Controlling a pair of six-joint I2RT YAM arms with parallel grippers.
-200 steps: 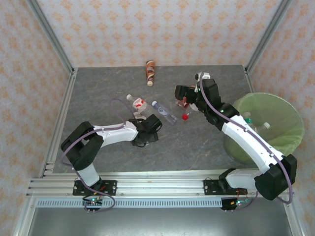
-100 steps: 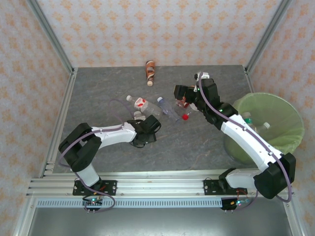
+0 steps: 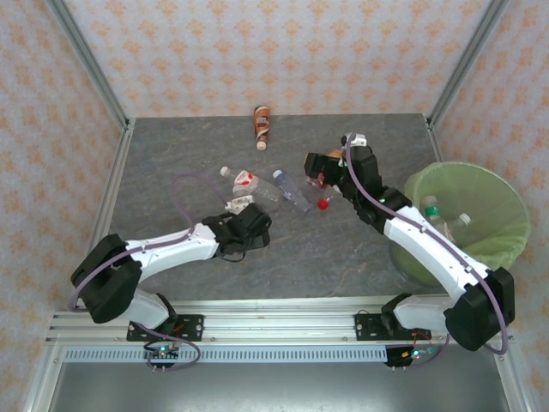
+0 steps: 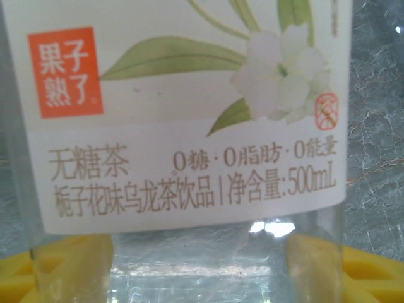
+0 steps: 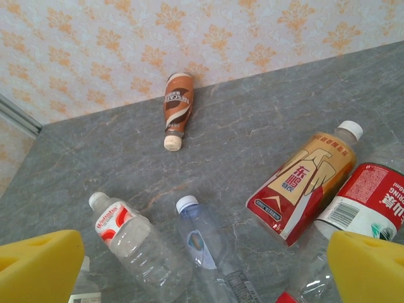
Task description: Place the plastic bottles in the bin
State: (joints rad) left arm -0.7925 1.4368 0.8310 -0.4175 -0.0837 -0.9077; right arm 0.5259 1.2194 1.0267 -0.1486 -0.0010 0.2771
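My left gripper (image 3: 241, 215) (image 4: 202, 273) is shut on a clear bottle with a white flower-printed label (image 4: 189, 107) (image 3: 238, 203), and its yellow fingers (image 4: 60, 268) show through the plastic. My right gripper (image 3: 319, 169) (image 5: 202, 278) hangs open above a cluster of lying bottles. These are a clear one with a red-white label (image 5: 136, 243) (image 3: 243, 180), a bluish clear one (image 5: 208, 249) (image 3: 290, 190), a gold-and-red one (image 5: 303, 186) and a red-labelled one (image 5: 363, 202) with a red cap (image 3: 323, 204). A brown bottle (image 5: 177, 107) (image 3: 262, 125) lies by the back wall. The bin (image 3: 502, 227) stands at right.
Two bottles (image 3: 431, 207) (image 3: 461, 221) lie inside the green-lined bin. Metal frame posts (image 3: 86, 60) stand at the back corners, and the patterned walls close in the grey table (image 3: 171, 154) on three sides.
My left arm has swung left and stretched out low, lifting its gripper and the white-labelled bottle slightly. The right gripper has barely shifted.
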